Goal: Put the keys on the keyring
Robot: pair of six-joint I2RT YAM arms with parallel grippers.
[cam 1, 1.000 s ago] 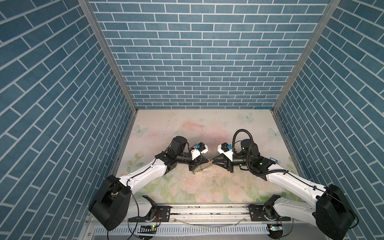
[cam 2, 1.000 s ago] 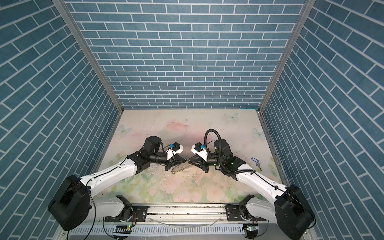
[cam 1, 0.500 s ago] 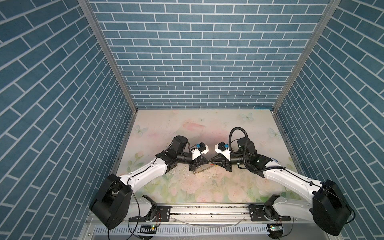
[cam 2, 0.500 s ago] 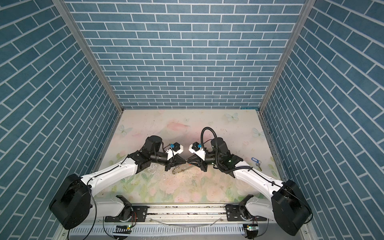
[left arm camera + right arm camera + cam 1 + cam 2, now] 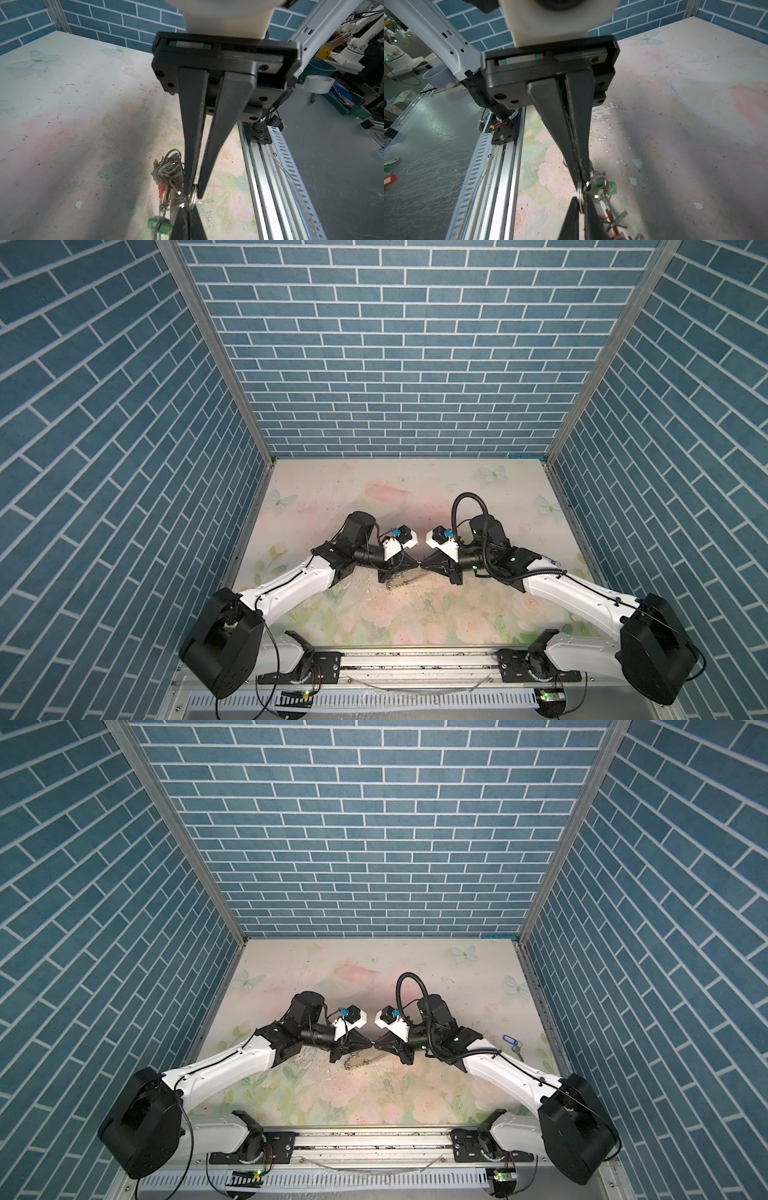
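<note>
The keyring hangs as a tangle of silver split rings and keys under the two meeting grippers in both top views. My left gripper is shut on one small split ring. My right gripper is almost shut. Its tips are closing on the edge of that same split ring, nose to nose with the left one. A green-tagged key and red-tagged keys dangle below. A blue-tagged key lies apart on the table, far right.
The floral table is walled by blue brick panels on three sides. The arms' metal rail runs along the front edge. A red tag lies on the grey floor beyond the rail.
My right arm has barely moved, its tips still nose to nose with the left gripper's, and its jaws have almost closed. The left arm has stayed put with the ring.
</note>
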